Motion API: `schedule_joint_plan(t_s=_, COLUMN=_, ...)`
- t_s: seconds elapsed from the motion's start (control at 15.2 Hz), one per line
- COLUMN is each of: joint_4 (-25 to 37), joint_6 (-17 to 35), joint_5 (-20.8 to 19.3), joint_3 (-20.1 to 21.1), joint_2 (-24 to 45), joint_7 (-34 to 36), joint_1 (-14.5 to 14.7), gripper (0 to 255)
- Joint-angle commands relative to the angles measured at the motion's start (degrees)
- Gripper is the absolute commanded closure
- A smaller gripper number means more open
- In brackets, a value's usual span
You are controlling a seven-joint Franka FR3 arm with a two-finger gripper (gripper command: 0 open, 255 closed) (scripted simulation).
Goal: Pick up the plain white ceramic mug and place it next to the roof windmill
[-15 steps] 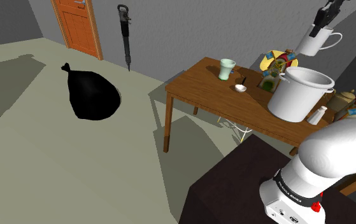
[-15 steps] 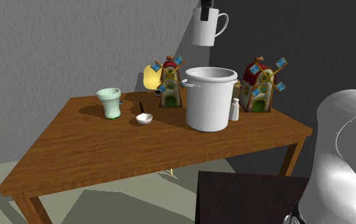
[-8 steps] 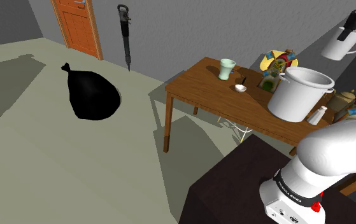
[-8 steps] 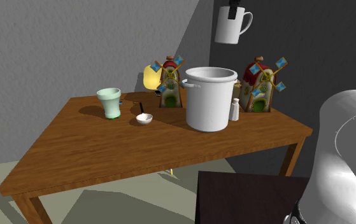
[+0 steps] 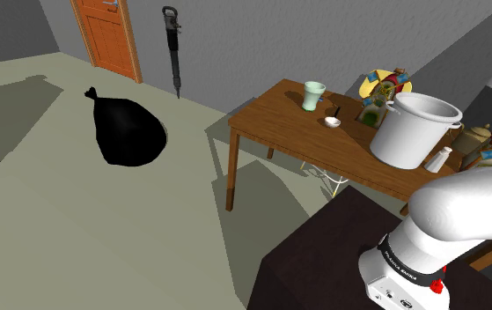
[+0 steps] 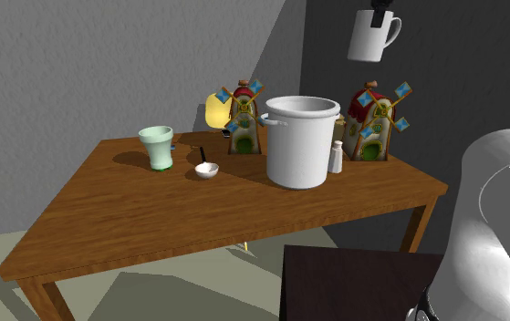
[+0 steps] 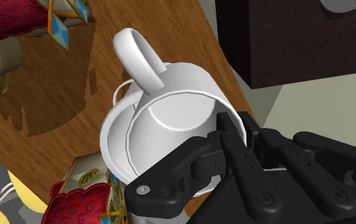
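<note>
Up above the tabletop (image 6: 152, 228), the white mug (image 6: 369, 38) hangs in the air. It's pretty much straight over the windmill (image 6: 376, 123) at the second exterior view's right and well clear of it, with the handle pointing to that view's right. The end effector (image 6: 383, 7) is clamped on the mug's rim, and the wrist view has the black fingers (image 7: 234, 153) pinching its wall. A big white pot (image 6: 300, 141) sits between that windmill and the other windmill (image 6: 242, 119). Lettering on the arm's base (image 5: 407, 269) is too tiny to read.
</note>
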Motion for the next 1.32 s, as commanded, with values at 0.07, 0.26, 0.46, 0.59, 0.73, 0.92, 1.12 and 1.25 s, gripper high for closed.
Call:
schedule_joint_plan(t_s=0.07, joint_4=1.4, joint_6=-0.7, joint_5=-1.7, joint_3=-3.1, joint_2=-0.6, joint_7=-4.1, joint_1=-0.5, gripper=255)
schedule_joint_plan(t_s=0.26, joint_4=3.7, joint_6=-1.5, joint_5=-3.3, joint_3=-6.6, joint_2=-0.6, joint_7=-8.3, joint_1=-0.6, gripper=255)
schedule_joint_plan(t_s=0.46, joint_4=6.7, joint_6=-2.2, joint_5=-4.6, joint_3=-10.6, joint_2=-0.1, joint_7=-12.7, joint_1=-0.2, gripper=255)
schedule_joint_plan(t_s=0.59, joint_4=4.5, joint_6=-0.9, joint_5=-5.1, joint_3=-10.5, joint_2=-1.0, joint_7=-12.3, joint_1=-0.7, gripper=255)
schedule_joint_plan(t_s=0.73, joint_4=2.4, joint_6=0.4, joint_5=-5.6, joint_3=-10.5, joint_2=-1.8, joint_7=-11.9, joint_1=-1.2, gripper=255)
schedule_joint_plan(t_s=0.92, joint_4=-0.7, joint_6=2.4, joint_5=-6.2, joint_3=-10.5, joint_2=-3.0, joint_7=-11.4, joint_1=-1.8, gripper=255)
schedule_joint_plan(t_s=1.12, joint_4=-3.5, joint_6=4.4, joint_5=-6.9, joint_3=-10.8, joint_2=-4.0, joint_7=-11.0, joint_1=-2.4, gripper=255)
schedule_joint_plan(t_s=1.25, joint_4=-5.4, joint_6=5.7, joint_5=-7.4, joint_3=-11.0, joint_2=-4.7, joint_7=-10.7, joint_1=-2.8, gripper=255)
